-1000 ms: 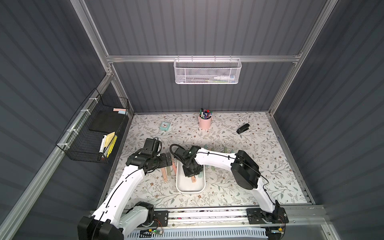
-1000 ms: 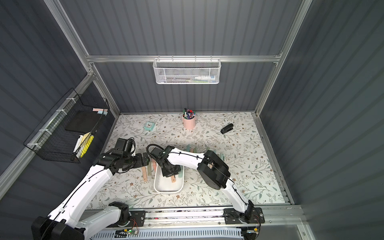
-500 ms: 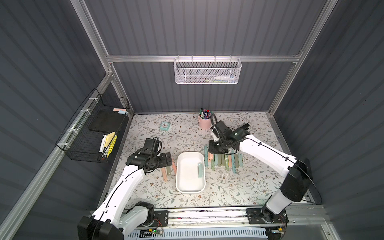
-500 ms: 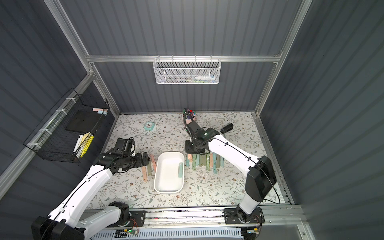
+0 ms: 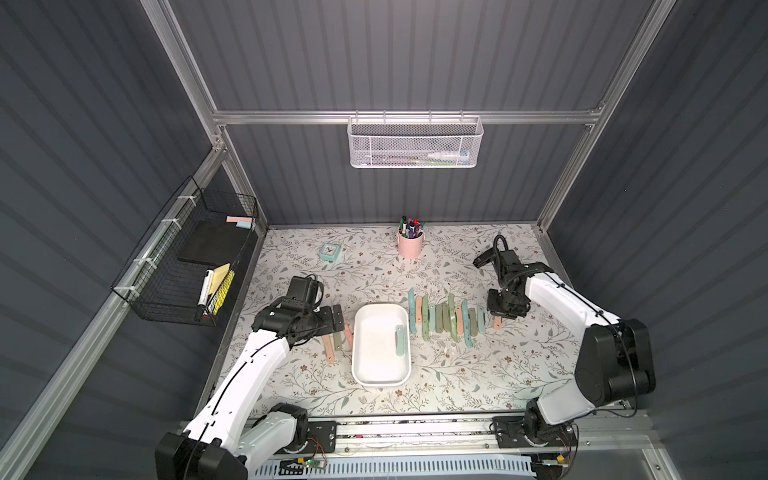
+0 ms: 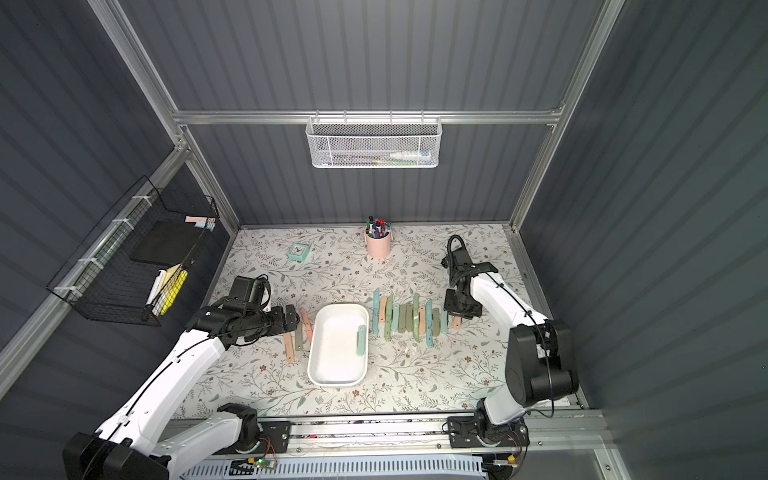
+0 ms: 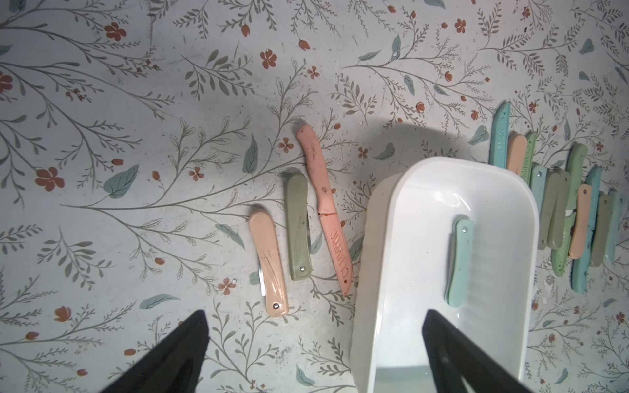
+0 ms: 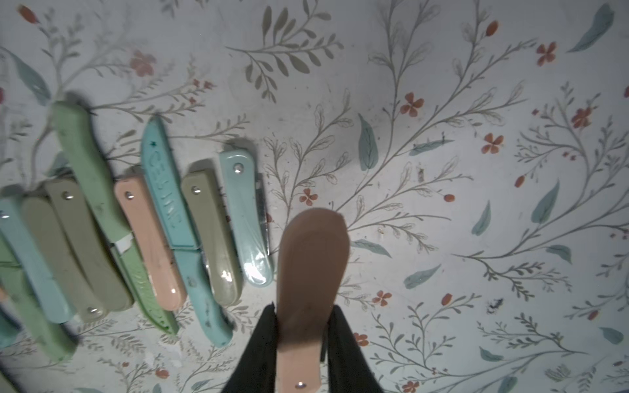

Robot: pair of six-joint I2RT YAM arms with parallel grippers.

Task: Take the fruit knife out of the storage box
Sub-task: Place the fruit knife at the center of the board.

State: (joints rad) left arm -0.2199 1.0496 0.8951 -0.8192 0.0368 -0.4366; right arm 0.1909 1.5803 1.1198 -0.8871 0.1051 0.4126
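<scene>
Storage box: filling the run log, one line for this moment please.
storage box: one teal knife inside | right jaws: shut on pink knife | left jaws: open

The storage box [image 7: 374,255] runs past the left wrist view's edge. The knife row [image 8: 85,238], in the right wrist view, is blurred and cropped. The white mesh basket [image 5: 415,143] holds perhaps a tube, too small to tell.
</scene>
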